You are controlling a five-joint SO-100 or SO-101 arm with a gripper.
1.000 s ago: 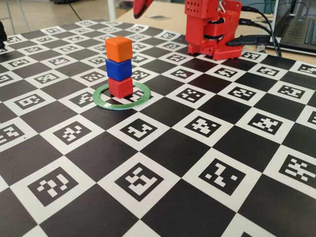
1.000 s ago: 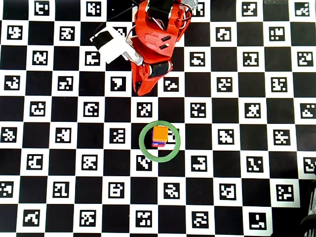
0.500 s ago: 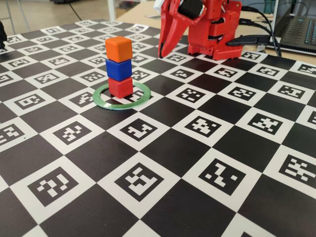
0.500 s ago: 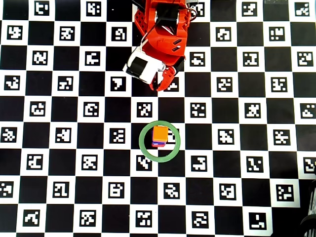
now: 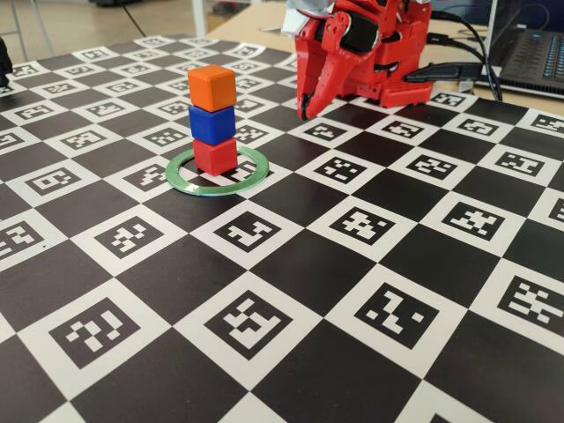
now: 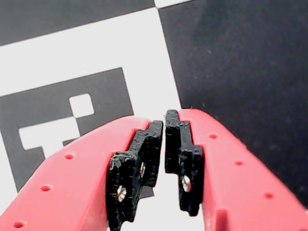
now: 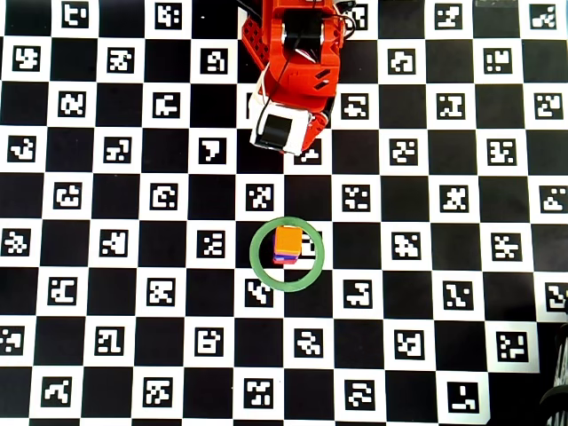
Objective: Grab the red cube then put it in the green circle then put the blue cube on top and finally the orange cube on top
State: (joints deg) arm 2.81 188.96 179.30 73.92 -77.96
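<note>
In the fixed view three cubes stand stacked inside the green circle [image 5: 207, 190]: the red cube [image 5: 214, 156] at the bottom, the blue cube [image 5: 212, 123] on it, the orange cube [image 5: 211, 87] on top. From overhead only the orange cube [image 7: 287, 240] shows clearly, inside the green circle [image 7: 257, 257]. My gripper [image 5: 304, 113] hangs tip-down close to the board, right of and behind the stack, well apart from it. In the wrist view my gripper [image 6: 164, 120] is shut with nothing between the black pads [image 6: 144, 159], over a marker square.
The red arm [image 7: 288, 98] is folded over its base [image 5: 388, 70] at the far edge of the checkered marker mat [image 5: 352, 291]. A laptop [image 5: 533, 53] and black cables [image 5: 458, 70] lie behind it on the right.
The arm has drawn back toward its base and swung down, bringing the gripper tip low over the board. The cube stack has not moved.
</note>
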